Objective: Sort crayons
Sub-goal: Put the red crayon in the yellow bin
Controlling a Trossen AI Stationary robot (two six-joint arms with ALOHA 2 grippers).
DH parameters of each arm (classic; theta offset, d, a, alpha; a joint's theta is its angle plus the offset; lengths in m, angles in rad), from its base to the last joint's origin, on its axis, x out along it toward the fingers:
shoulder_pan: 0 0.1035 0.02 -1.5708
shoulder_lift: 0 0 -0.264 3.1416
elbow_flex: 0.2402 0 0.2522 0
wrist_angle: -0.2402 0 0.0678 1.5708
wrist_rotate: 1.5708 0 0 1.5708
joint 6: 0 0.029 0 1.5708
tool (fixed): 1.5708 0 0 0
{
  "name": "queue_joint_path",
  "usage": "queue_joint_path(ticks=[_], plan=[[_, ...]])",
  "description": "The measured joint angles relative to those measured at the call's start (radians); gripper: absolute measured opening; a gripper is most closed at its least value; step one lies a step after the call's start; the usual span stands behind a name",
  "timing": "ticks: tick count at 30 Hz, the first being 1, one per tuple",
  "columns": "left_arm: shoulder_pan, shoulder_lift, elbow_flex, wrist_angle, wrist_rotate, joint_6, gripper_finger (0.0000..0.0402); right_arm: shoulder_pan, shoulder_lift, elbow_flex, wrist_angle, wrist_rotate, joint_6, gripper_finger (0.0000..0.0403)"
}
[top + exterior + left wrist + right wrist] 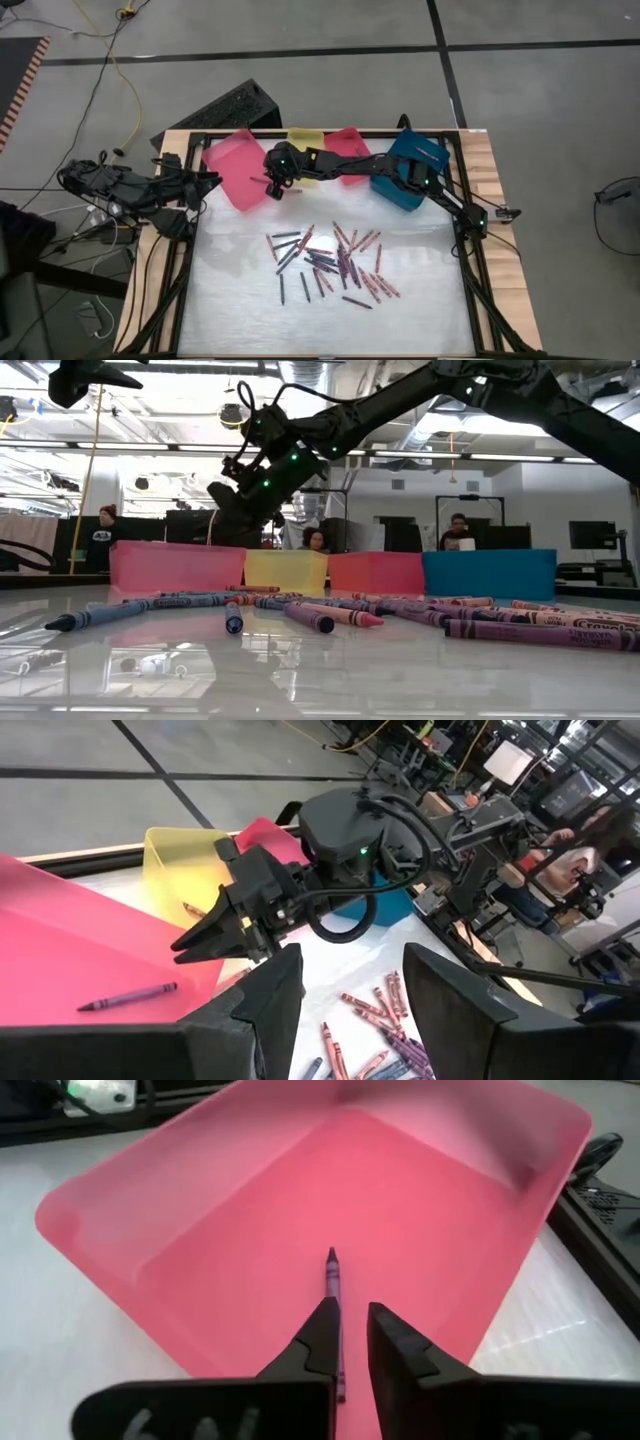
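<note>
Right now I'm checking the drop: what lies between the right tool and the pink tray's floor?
Only a purple crayon, lying on the pink tray floor below the right tool, as the right wrist view shows.

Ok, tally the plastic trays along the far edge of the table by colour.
Pink tray: 1
Yellow tray: 1
Red tray: 1
Blue tray: 1
Total: 4

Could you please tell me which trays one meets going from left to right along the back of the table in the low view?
Pink tray → yellow tray → red tray → blue tray.
</note>
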Motion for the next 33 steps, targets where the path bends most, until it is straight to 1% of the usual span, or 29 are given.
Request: queue_joint_path(ticks=[3,6,9,13,20,24,27,30,33], plan=[[0.000,0.000,0.000,0.000,0.006,0.000,0.0165,0.001,-0.008,0.000,-0.011,-0.002,0.000,0.0051],[0.000,0.000,0.000,0.000,0.006,-0.001,0.0165,0.001,-0.043,0.000,-0.046,-0.002,0.000,0.0051],[0.000,0.000,0.000,0.000,0.006,0.000,0.0165,0.001,-0.091,0.001,-0.127,-0.002,-0.008,0.0051],[0.000,0.000,0.000,0.000,0.006,0.001,0.0165,0.006,-0.140,0.001,-0.279,-0.002,-0.039,0.0051],[0.000,0.000,0.000,-0.012,0.006,0.001,0.0165,0.042,-0.147,0.001,-0.471,-0.002,-0.121,0.0051],[0.000,0.000,0.000,-0.020,0.006,0.000,0.0165,0.071,-0.113,0.000,-0.495,-0.001,-0.181,0.0051],[0.000,0.000,0.000,-0.023,0.006,-0.001,0.0165,0.087,-0.097,0.000,-0.472,-0.001,-0.211,0.0051],[0.000,0.000,0.000,-0.024,0.005,-0.001,0.0165,0.089,-0.077,0.003,-0.430,0.004,-0.216,0.0051],[0.000,0.000,0.000,-0.024,0.004,-0.002,0.0165,0.087,-0.054,0.000,-0.442,0.029,-0.218,0.0051]])
